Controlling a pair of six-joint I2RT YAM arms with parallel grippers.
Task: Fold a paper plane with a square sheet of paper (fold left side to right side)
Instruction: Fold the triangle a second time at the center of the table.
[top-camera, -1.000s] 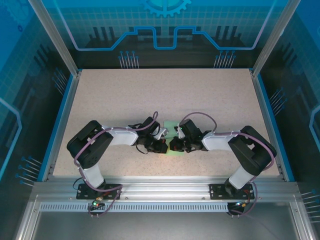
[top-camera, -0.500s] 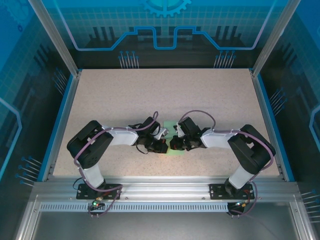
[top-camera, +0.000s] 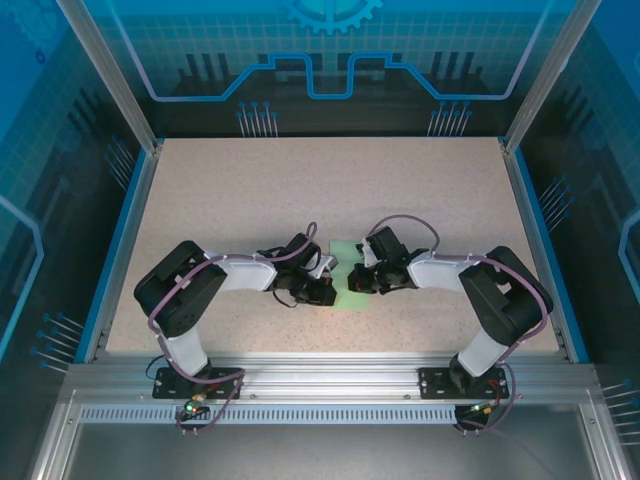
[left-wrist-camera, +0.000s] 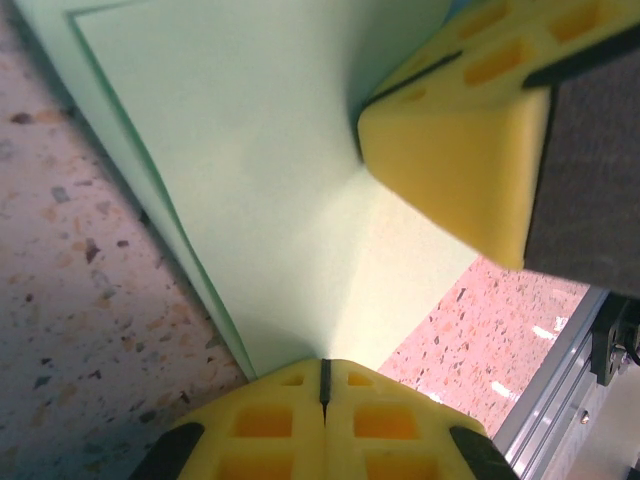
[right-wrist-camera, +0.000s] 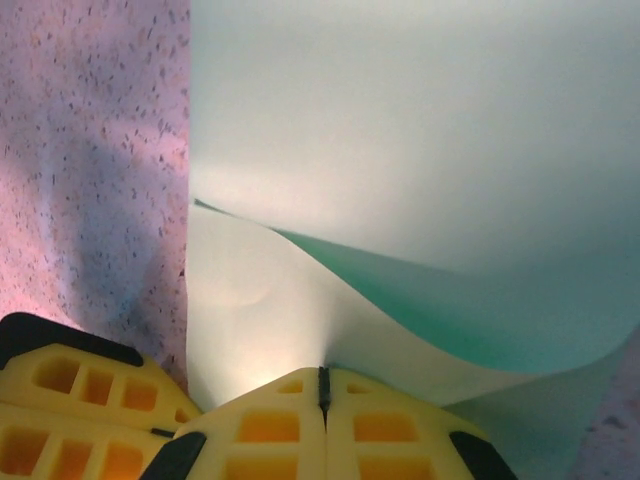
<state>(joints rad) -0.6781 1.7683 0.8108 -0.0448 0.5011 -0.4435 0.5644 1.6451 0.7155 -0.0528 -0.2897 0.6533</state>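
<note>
Partly folded square sheet of paper (top-camera: 352, 303) at centre of table (top-camera: 250, 200), between the arms.
Left gripper (left-wrist-camera: 322, 372) and right gripper (right-wrist-camera: 322, 380) closed tight, tips on the sheet; pinch unconfirmed. Upper layer bowed, uncreased. Expect spring-back or a skewed crease on uneven release or sideways drag. Long axis near to far; no nose yet.

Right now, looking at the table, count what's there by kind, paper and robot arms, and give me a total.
green paper sheet: 1
robot arms: 2, the left arm and the right arm
total: 3
</note>
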